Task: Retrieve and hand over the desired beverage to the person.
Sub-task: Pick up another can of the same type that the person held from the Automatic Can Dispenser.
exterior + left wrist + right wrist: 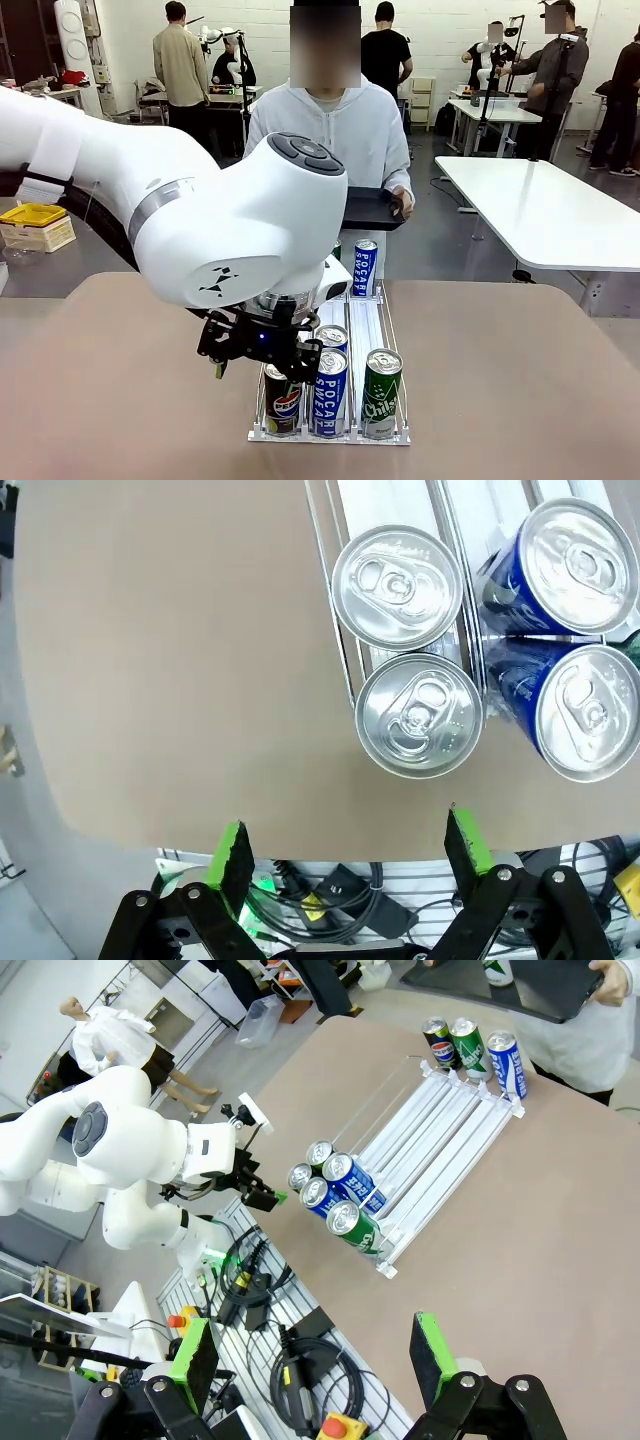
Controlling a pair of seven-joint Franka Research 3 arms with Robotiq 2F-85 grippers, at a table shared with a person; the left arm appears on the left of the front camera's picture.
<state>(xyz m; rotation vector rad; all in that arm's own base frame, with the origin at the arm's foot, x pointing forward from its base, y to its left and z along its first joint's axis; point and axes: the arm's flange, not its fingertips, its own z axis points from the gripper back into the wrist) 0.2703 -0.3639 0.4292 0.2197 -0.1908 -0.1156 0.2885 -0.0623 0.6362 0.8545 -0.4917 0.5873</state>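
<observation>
A clear lane rack (400, 436) lies mid-table with cans at both ends. At its near end stand a Pepsi can (283, 402), a blue Pocari Sweat can (330, 392) and a green can (381, 394). Another Pocari can (365, 267) stands at the far end. My left gripper (258, 362) hovers open just short of the Pepsi can. In the left wrist view the two silver tops (420, 715) of that lane lie just beyond the open left gripper (350, 848). My right gripper (312, 1355) is open, high above the table. The person (325, 125) stands at the far side.
The person holds a black tray (372, 210) over the far edge, with a can (497, 970) on it. Two blue cans (585, 710) sit in the lane beside the silver tops. Bare tabletop (120, 380) spreads left and right of the rack. Cables and boxes (300, 1360) lie below the near edge.
</observation>
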